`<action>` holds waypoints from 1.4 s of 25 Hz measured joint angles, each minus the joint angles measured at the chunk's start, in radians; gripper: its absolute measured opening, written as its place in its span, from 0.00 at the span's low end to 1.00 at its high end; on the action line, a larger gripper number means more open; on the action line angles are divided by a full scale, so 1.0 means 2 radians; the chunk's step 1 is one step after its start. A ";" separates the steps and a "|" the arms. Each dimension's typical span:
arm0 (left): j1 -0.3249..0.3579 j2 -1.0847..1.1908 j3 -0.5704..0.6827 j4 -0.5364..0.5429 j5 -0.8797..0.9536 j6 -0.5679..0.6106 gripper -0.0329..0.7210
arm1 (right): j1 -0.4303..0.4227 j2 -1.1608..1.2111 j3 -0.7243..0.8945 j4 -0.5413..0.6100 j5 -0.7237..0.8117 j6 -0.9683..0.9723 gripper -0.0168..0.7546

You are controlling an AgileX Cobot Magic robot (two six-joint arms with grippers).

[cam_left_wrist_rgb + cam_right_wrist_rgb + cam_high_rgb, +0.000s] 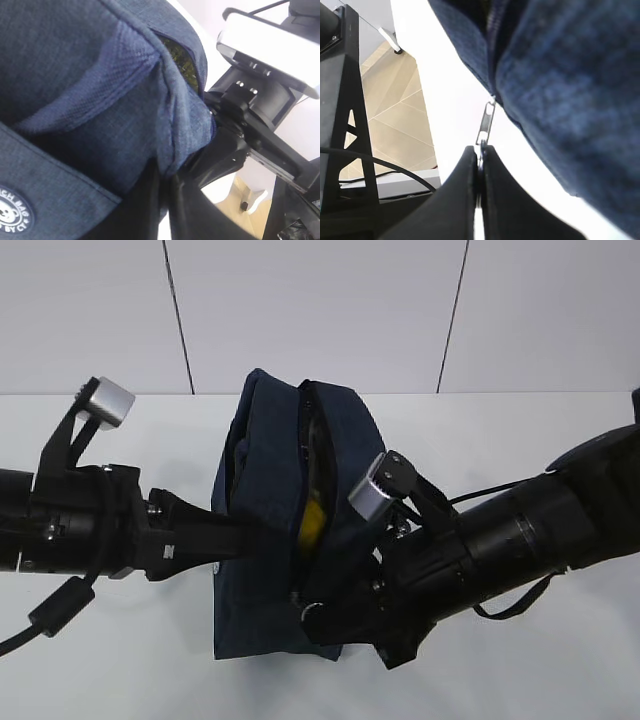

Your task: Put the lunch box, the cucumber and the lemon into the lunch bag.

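Observation:
The dark navy lunch bag [270, 490] stands at mid-table with its top zipper partly open. Through the gap shows the yellow lemon [312, 521], with an olive-green strip [317, 445] above it that I cannot identify as the cucumber. The lunch box is hidden. My left gripper [268, 532] reaches in from the left and is shut on a fold of the bag's fabric [172, 150]. My right gripper [481, 150] is shut on the metal zipper pull [486, 122] at the bag's near lower corner [315, 612].
The bag rests on a white table [520, 670] with a white panelled wall behind. Both black arms lie low over the table on either side of the bag. The right arm's camera mount [265, 55] sits close beside the bag's edge.

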 joint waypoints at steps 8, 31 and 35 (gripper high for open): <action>0.000 0.000 0.000 0.000 0.000 0.000 0.04 | -0.001 0.000 0.000 -0.034 0.001 0.025 0.03; 0.000 0.000 0.000 0.000 -0.005 0.000 0.04 | -0.002 -0.036 0.000 -0.037 0.003 0.028 0.03; 0.000 0.000 0.000 -0.001 -0.006 0.000 0.04 | -0.002 -0.036 0.000 -0.028 0.003 0.028 0.03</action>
